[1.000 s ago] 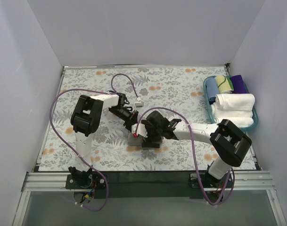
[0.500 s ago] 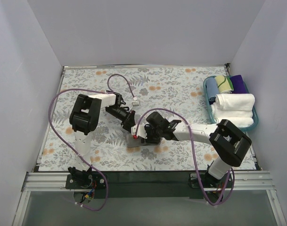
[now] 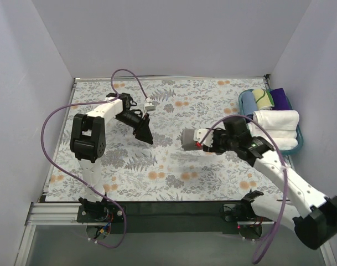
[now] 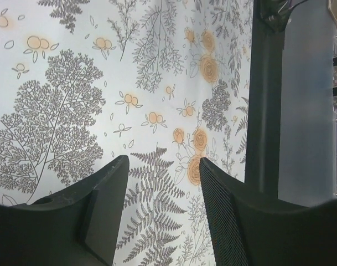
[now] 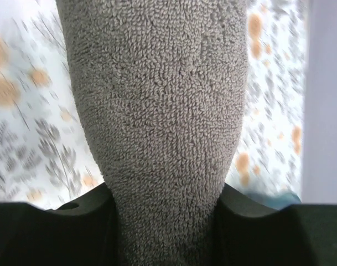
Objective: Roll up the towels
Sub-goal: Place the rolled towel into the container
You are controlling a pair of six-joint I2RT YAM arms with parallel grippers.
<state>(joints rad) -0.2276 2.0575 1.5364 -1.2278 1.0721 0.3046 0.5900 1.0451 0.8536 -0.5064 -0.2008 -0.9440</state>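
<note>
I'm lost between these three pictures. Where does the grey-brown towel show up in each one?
Top external: the grey-brown towel is right of centre, held by the right hand.
Left wrist: not in it; only the left hand's open fingers.
Right wrist: the towel fills the middle, pinched between the fingers at the bottom.
Shared landmark: the floral covering shows in all three.

Rough terry cloth, smooth printed counter
The grey-brown towel is matt looped terry, rough; the counter cover looks smooth with floral print; the left claw has matt black fingers, one finely gridded.
</note>
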